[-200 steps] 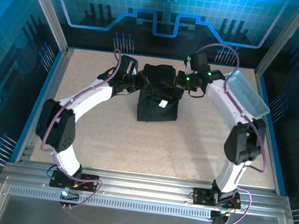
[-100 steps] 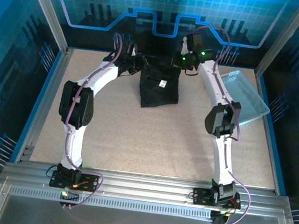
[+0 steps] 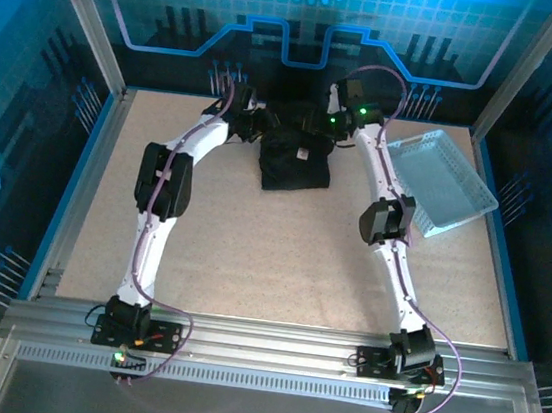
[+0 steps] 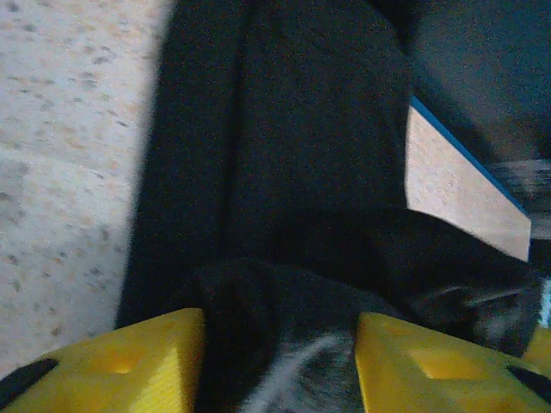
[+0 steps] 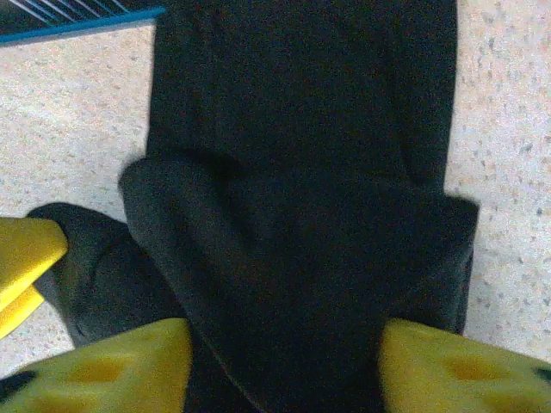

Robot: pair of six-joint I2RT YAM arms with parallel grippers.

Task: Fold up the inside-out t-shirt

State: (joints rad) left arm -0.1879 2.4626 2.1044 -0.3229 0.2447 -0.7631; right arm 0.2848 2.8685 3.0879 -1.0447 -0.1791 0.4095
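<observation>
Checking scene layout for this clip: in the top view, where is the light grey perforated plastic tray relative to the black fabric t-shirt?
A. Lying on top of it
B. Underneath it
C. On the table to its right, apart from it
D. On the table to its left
C: the light grey perforated plastic tray sits toward the right edge of the table, not touching the black fabric t-shirt.

Soft matt black cloth on t-shirt, creased at folds; small white label, too small to tell material. Speckled beige matt tabletop, faintly grainy. Light grey perforated plastic tray, slight sheen. Smooth yellow plastic on left gripper fingers and right gripper fingers, moulded dimples. Glossy white plastic shells on left arm and right arm, matt black joints. Brushed metal rails, dull sheen.
</observation>
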